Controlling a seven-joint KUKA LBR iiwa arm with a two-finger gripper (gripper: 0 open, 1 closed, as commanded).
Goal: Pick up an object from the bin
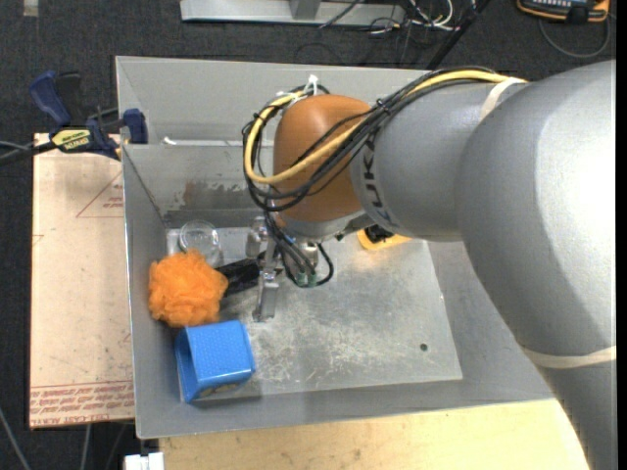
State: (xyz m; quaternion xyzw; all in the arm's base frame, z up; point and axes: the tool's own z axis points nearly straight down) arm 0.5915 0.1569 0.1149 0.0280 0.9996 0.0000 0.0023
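My gripper hangs low over the left-middle of the bin floor, below the arm's wrist. A small black object lies right beside it on its left, touching or nearly touching it; whether it is gripped I cannot tell. Left of that sits a fluffy orange ball. A blue box lies just below the ball, near the bin's front left corner. A clear plastic cup rests by the back wall above the ball.
A yellow object peeks out from under the arm at the bin's right-middle. The big grey arm covers the bin's right side. Bare floor stretches right of and below the gripper.
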